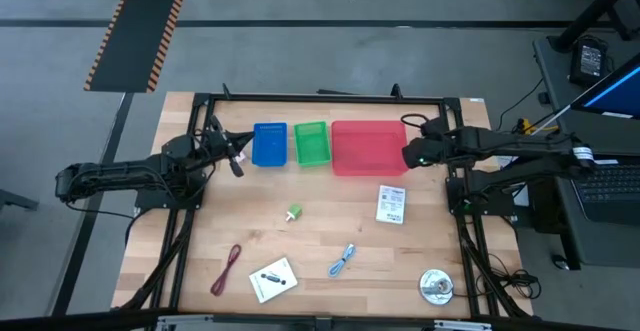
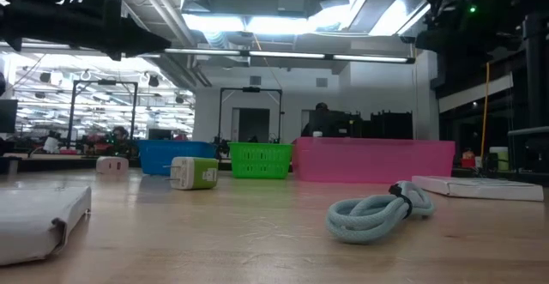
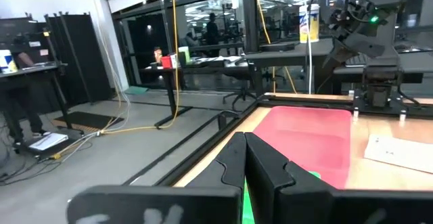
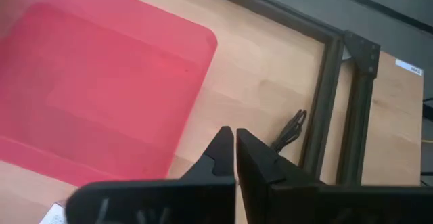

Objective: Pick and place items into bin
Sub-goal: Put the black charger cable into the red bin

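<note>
Wooden bench (image 1: 330, 251) from above, grey floor around it. Three bins in a row at the far edge: blue bin (image 1: 269, 144), green bin (image 1: 311, 143), pink bin (image 1: 368, 147). Left claw (image 1: 236, 164) hovers just beside the blue bin on its left; right claw (image 1: 408, 155) sits at the pink bin's right edge. Items are scattered on the near half — a white packet (image 1: 391, 204) below the pink bin, a green-white piece (image 1: 294, 212) mid-bench, a maroon cable loop (image 1: 227, 269), a white card (image 1: 273, 279), a light-blue cable loop (image 1: 342, 260), and a round silver object (image 1: 435, 286) near the right corner. All lie outside the bins.

Low view: lit workshop behind. The light-blue cable loop (image 2: 377, 211) lies coiled in front, the green-white piece (image 2: 194, 172) farther back, the white card (image 2: 39, 222) at left, the white packet (image 2: 476, 187) at right. Blue bin (image 2: 176, 156), green bin (image 2: 260, 160) and pink bin (image 2: 374, 160) stand behind.

Left wrist view: left claw (image 3: 245, 158) clenched, fingers together, nothing held; the pink bin (image 3: 311, 136) is ahead and the right arm (image 3: 369, 41) beyond it.

Right wrist view: right claw (image 4: 234, 149) clenched, empty, over wood just beside the pink bin (image 4: 88, 95); a dark frame rail (image 4: 331, 109) runs alongside.
</note>
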